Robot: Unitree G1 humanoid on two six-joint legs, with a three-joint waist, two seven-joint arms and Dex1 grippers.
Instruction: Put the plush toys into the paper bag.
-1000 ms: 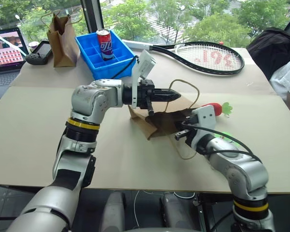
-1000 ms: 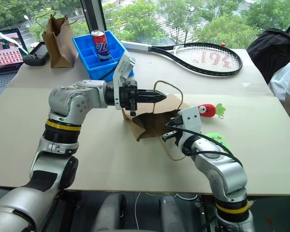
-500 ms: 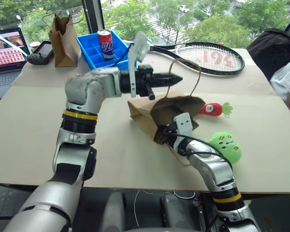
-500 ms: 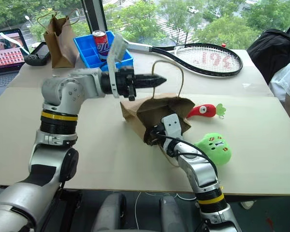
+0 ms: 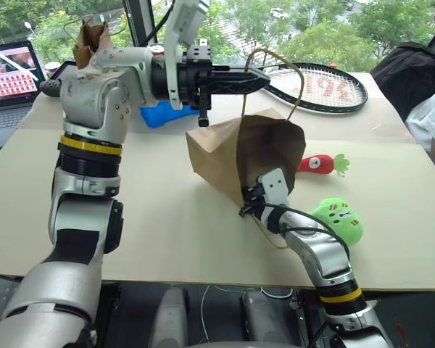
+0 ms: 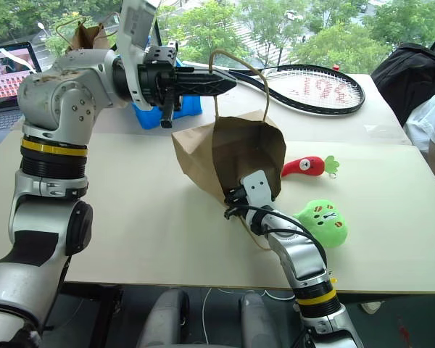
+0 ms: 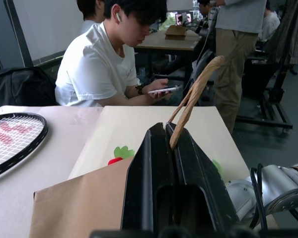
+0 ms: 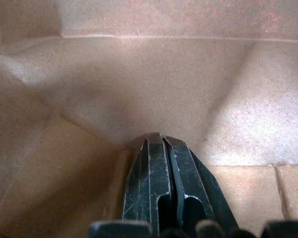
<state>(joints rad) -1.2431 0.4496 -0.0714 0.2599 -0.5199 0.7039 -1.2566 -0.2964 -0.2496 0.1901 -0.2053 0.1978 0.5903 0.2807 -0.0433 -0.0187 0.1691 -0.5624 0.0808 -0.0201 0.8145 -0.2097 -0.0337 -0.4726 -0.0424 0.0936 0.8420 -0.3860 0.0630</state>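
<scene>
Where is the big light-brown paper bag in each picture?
Left eye view: light-brown paper bag mid-table, hanging from the left gripper by a cord handle.
Right eye view: bag centre, same pose.
Left wrist view: bag along the lower edge.
Right wrist view: bag's inside, around the right gripper.
Shared landmark: red pepper-shaped plush toy.

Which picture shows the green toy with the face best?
The left eye view shows the lime-green toy best: whole, face up, lying on the table beside the right arm. The right eye view shows it about as well. In the left wrist view it is a green sliver past the left gripper.
</scene>
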